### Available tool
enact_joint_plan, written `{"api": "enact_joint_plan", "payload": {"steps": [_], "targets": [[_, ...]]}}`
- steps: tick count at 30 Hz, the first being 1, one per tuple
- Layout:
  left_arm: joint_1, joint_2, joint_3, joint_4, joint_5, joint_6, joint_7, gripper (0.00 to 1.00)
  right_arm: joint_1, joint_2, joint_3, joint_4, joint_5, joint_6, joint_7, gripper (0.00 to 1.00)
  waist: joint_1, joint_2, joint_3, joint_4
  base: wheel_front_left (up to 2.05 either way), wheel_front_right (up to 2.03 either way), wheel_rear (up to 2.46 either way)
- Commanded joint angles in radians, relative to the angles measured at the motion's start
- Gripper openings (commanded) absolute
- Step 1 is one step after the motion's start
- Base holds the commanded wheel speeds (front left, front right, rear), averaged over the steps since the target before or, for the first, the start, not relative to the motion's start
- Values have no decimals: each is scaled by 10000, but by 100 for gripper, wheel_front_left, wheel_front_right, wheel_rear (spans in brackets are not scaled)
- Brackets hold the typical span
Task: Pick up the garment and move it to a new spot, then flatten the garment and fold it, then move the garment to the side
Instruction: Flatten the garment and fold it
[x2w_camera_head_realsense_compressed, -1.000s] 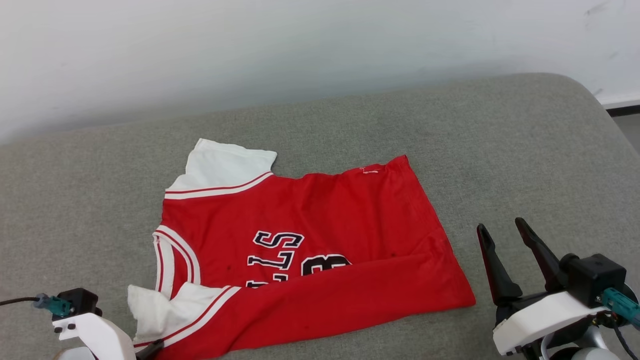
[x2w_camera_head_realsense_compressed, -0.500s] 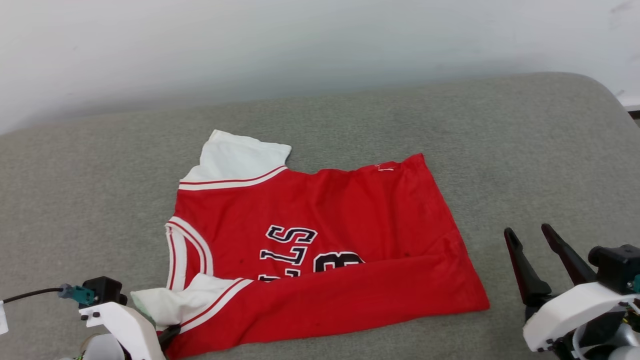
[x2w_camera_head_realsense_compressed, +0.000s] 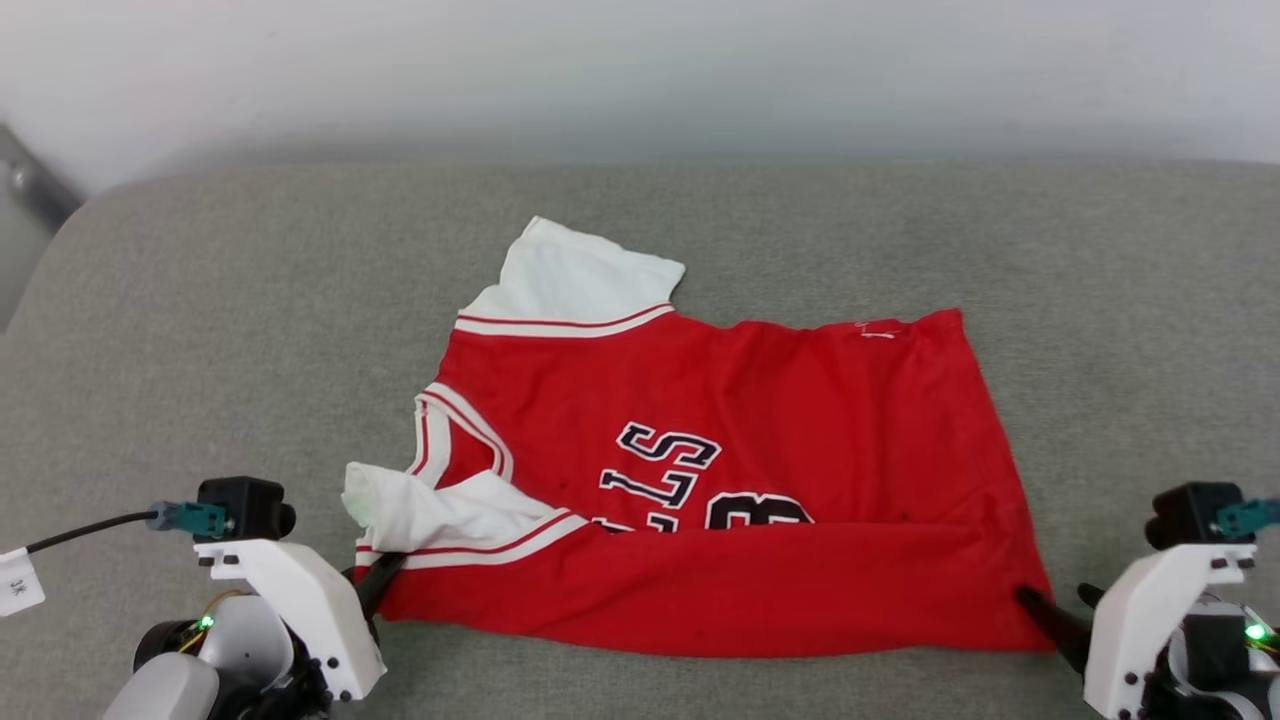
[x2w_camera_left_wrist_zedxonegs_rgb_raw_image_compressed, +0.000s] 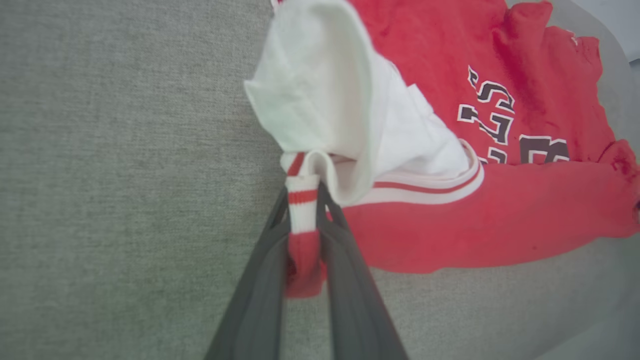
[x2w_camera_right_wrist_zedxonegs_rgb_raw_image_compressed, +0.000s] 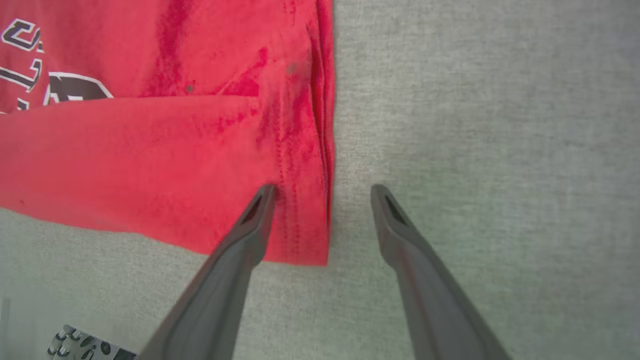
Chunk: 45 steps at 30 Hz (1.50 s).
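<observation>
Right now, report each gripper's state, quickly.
Left gripper: shut on the garment, pinching its striped trim.
Right gripper: open, astride the garment's hem corner, holding nothing.

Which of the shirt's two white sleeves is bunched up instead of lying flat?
The near sleeve, by the left gripper that clamps the garment, is bunched up; the far sleeve lies flat.

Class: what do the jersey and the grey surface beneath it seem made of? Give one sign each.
Jersey: thin matte fabric, probably synthetic knit; it folds and creases softly. Grey surface: woven upholstery cloth, by its fine flecked weave.
</observation>
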Motion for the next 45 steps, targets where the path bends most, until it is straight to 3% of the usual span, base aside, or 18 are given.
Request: {"api": "enact_joint_plan", "payload": {"steps": [1, 10, 11, 12, 20, 29, 39, 44, 45], "targets": [[-166, -45, -33, -117, 40, 9, 1, 0, -269, 72, 97, 146, 58, -5, 116, 100, -1, 0, 277, 246, 0, 0, 0], [-326, -159, -350, -348, 169, 29, 212, 0, -994, 534, 686, 2051, 522, -3, 813, 100, -1, 0, 629, 504, 0, 0, 0], [-341, -147, -370, -284, 161, 12, 229, 0, -991, 584, 733, 2189, 612, -2, 847, 45, -1, 0, 617, 513, 0, 0, 0], [-359, -156, -385, -228, 144, -15, 237, 0, -1000, 580, 790, 2283, 683, -2, 855, 0, -1, 0, 589, 520, 0, 0, 0], [-55, -46, -396, 72, -55, -86, 363, 0, -1148, 142, 995, 2152, 1036, 6, 476, 0, -1, 0, 65, 338, 0, 0, 0], [599, 156, -329, -358, -39, 326, 391, 0, -746, -265, 1259, 1248, 1165, -3, 245, 0, -1, 0, -1063, 49, 0, 0, 0], [1969, 460, -227, -1376, -160, 1054, 552, 0, 728, -80, 775, 280, 1112, -3, 574, 0, -1, 0, -1755, -2, 0, 0, 0], [2405, 382, -324, -1448, -365, 1123, 709, 0, 1166, 114, 486, 287, 949, -3, 577, 0, -1, 0, -1806, -25, 0, 0, 0], [2377, 293, -292, -1399, -399, 1119, 584, 0, 1193, 131, 471, 319, 864, -3, 458, 29, -1, 0, -1788, -24, 0, 0, 0]]}}
